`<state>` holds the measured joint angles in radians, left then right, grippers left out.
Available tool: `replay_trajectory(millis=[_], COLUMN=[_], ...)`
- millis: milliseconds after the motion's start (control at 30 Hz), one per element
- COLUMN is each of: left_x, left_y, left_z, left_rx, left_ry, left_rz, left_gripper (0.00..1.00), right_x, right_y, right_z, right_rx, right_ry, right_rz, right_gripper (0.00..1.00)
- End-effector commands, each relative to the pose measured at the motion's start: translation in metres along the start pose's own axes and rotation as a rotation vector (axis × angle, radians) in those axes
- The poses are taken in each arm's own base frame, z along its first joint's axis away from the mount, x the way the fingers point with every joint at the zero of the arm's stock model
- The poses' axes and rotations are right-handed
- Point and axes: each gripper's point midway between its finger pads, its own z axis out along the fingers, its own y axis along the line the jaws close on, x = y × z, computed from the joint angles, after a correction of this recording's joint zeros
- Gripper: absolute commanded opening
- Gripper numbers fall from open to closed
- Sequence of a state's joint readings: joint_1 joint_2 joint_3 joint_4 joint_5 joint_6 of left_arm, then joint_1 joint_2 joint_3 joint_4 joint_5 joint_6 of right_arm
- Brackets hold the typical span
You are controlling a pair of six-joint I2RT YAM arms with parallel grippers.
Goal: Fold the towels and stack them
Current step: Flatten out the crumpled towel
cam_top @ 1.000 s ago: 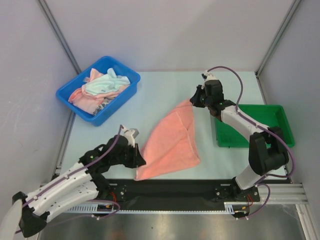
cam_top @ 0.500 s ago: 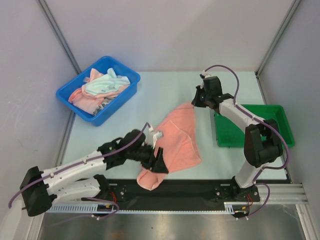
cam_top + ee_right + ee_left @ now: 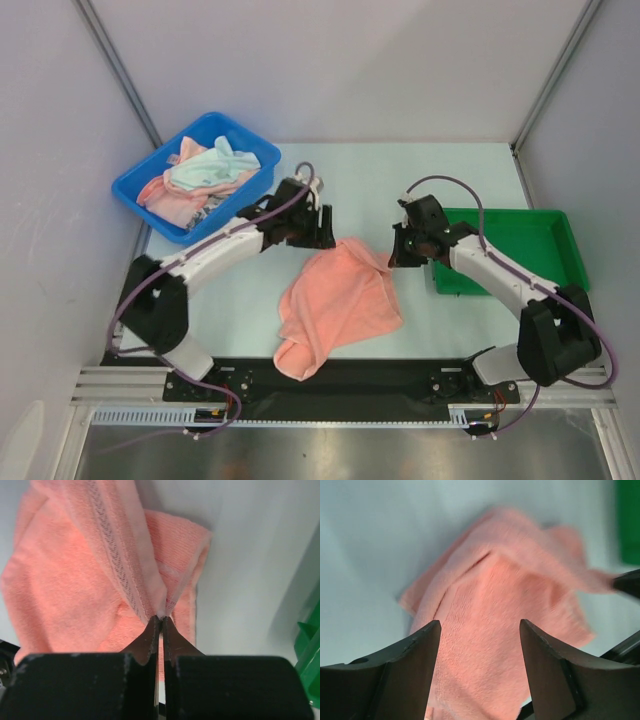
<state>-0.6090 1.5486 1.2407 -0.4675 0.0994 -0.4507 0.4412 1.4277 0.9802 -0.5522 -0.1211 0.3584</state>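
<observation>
One crumpled pink towel (image 3: 335, 305) lies on the table (image 3: 450, 160); several other towels (image 3: 205, 172) fill one blue bin (image 3: 135, 192). The right gripper (image 3: 395, 260) pinches the pink one's edge; the left gripper (image 3: 322, 228) stands spread.

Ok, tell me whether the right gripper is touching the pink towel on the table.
Touching. The right wrist view shows the right gripper pinched shut on a raised fold of the pink towel.

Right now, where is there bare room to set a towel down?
Free: the table strip beyond the arms, between blue bin and green tray; the near-left patch between left arm and pink towel; the tray's floor. Crowded: the towel's far edge, where left end effector and right end effector sit.
</observation>
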Motion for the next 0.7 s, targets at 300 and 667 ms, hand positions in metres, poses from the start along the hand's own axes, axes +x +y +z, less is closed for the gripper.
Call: replay_trajectory(millis=[300,667], left_x=[0.076,0.033], left_y=[0.04,0.04], left_z=[0.069,0.068], left_rx=[-0.077,-0.09], left_ry=[0.175,0.092], left_rz=[0.108,0.202], left_gripper=[0.71,0.74], right_x=[-0.007,-0.007], right_y=[0.018,0.021], right_z=[-0.019,-0.019], right_rx=[-0.06,-0.068], right_ry=[-0.107,-0.107], right_rz=[-0.016,-0.038], right_gripper=[0.0,0.0])
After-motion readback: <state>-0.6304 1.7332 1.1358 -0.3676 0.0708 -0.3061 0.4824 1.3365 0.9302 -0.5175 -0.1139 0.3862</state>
